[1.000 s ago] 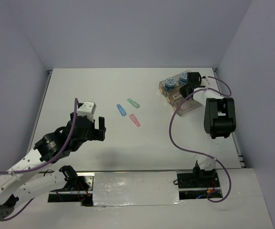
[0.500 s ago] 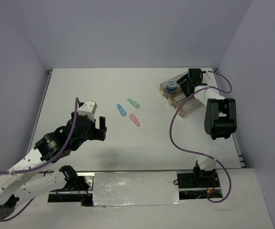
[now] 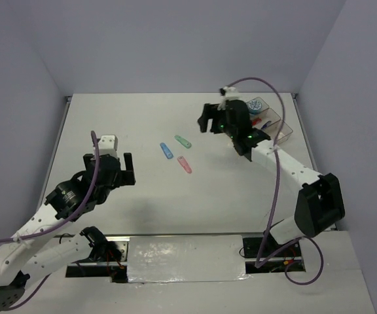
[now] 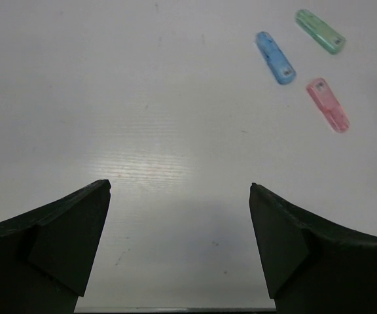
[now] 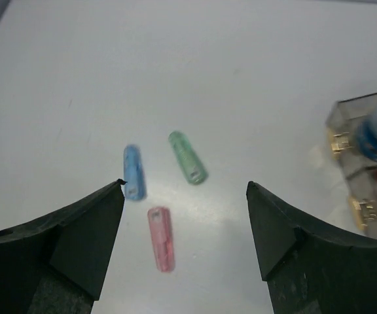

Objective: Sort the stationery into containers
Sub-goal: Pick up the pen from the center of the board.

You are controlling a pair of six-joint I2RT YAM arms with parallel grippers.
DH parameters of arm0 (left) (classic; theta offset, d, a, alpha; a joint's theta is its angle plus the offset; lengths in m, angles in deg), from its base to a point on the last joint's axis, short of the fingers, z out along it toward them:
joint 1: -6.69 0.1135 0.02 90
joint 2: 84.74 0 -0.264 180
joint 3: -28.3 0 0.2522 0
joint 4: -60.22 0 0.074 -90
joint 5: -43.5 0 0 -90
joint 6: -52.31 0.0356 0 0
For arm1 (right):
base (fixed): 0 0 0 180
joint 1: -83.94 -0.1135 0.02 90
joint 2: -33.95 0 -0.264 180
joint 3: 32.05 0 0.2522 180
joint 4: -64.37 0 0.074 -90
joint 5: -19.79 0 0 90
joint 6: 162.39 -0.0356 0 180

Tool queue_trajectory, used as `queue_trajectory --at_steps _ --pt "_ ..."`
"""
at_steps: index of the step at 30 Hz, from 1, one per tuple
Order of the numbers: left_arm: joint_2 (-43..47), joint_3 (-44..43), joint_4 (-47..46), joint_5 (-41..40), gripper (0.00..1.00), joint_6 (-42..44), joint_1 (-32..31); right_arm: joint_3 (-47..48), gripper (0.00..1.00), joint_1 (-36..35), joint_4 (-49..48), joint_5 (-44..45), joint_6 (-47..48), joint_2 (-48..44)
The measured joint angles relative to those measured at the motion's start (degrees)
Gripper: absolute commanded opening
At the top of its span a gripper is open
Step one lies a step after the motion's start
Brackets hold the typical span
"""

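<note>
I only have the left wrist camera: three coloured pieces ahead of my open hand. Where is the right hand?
Observer: The right hand hovers open over the table, looking at the same three from the far side.
Operator: Which one is closest to it?
Observer: The green piece.
Operator: And the containers?
Observer: The containers stand at the far right of the table, behind the right hand, with a tape roll in one.
</note>
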Motion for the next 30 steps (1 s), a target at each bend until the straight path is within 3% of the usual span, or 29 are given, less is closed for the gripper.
queue_trajectory --at_steps 4,7,13,22,28,29,30 --pt "0.46 -0.04 2.49 -4.22 0.99 -2.86 2.49 4.57 0.84 -10.32 6.93 0.09 8.76 7.23" --pt "0.90 -0.04 2.82 -4.79 0.99 -3.19 2.97 8.11 0.83 -13.99 13.49 0.42 13.03 14.80" --pt "0.94 -0.04 2.78 -4.68 0.99 -3.76 3.02 14.88 0.80 -16.26 22.38 1.68 18.25 26.38" --pt "0.83 -0.04 2.62 -3.69 0.99 -3.63 3.02 18.58 0.72 -17.77 24.52 1.73 20.09 32.94" --pt "0.85 -0.04 2.45 -3.08 0.99 -3.52 3.02 18.97 0.52 -18.25 24.70 1.25 20.28 34.64" --pt "0.85 -0.04 2.36 -2.99 0.99 -3.48 3.02 18.95 0.36 -18.25 24.70 1.16 20.26 34.69" --pt "0.85 -0.04 2.29 -2.91 0.99 -3.32 3.02 18.91 0.29 -18.25 24.72 1.09 20.50 34.69"
